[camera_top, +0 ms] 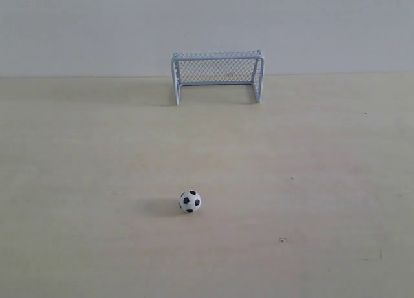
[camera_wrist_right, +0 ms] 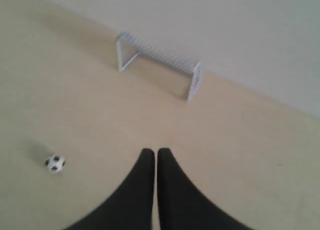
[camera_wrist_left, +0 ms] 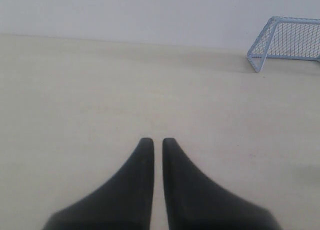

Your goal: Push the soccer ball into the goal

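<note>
Nearly closed, L end effector (camera_wrist_left: 157, 140), R end effector (camera_wrist_right: 156, 150), both empty.

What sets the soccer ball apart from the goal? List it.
The soccer ball is a small sphere; the goal is an open frame, far wider. The ball is white with black patches; the goal pale blue-white with netting. The ball lies in the open; the goal stands by the wall. Both rest on the table.

One soccer ball (camera_top: 190, 202); one goal (camera_top: 217, 70); two end effectors (camera_wrist_left: 158, 140) (camera_wrist_right: 156, 151)
</note>
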Robot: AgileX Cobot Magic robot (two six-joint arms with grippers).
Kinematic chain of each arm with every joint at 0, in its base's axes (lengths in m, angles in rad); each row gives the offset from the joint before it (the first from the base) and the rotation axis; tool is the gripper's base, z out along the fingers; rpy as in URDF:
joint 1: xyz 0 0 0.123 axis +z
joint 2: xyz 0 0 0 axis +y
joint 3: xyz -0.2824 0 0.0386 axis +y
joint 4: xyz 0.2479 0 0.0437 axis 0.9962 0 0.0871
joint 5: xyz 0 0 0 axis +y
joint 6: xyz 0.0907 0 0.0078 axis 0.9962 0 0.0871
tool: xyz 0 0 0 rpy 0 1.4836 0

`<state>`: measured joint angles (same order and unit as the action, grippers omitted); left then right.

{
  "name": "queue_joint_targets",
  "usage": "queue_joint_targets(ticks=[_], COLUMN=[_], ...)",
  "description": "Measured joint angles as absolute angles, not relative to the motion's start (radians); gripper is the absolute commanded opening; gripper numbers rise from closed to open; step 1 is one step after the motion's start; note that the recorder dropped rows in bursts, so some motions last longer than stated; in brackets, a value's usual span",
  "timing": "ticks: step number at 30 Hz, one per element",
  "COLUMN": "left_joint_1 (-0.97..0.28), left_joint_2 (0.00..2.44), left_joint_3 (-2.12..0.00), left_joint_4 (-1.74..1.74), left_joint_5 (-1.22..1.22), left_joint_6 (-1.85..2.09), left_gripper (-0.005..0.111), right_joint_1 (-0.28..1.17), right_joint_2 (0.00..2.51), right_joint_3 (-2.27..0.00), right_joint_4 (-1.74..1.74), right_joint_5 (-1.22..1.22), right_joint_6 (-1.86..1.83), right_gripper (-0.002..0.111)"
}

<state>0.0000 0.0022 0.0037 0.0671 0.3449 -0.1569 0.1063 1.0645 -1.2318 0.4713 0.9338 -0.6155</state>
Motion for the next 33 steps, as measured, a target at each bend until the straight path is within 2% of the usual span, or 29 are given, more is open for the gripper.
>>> queue_joint_targets(ticks=[7, 12, 21, 25, 33], left_joint_1=[0.0, 0.0, 0.0, 0.0, 0.0], left_joint_2=[0.002, 0.002, 0.002, 0.002, 0.002], left_joint_3=[0.004, 0.004, 0.004, 0.004, 0.004], left_joint_4=[0.067, 0.067, 0.067, 0.067, 0.067], left_joint_5=[0.345, 0.345, 0.345, 0.345, 0.345], left_joint_6=[-0.157, -0.157, -0.157, -0.157, -0.157], left_gripper=[0.006, 0.006, 0.006, 0.006, 0.006], right_joint_1=[0.268, 0.492, 0.798, 0.846, 0.846], right_joint_2=[1.351, 1.56, 1.808, 1.89, 1.964], right_joint_3=[-1.26, -1.262, -1.315, -1.323, -1.323], right_joint_4=[0.44, 0.283, 0.173, 0.163, 0.182], right_joint_5=[1.051, 1.064, 0.939, 0.905, 0.819], right_joint_6=[-0.669, -0.671, -0.677, -0.679, -0.679], right_gripper=[0.0, 0.0, 0.0, 0.0, 0.0])
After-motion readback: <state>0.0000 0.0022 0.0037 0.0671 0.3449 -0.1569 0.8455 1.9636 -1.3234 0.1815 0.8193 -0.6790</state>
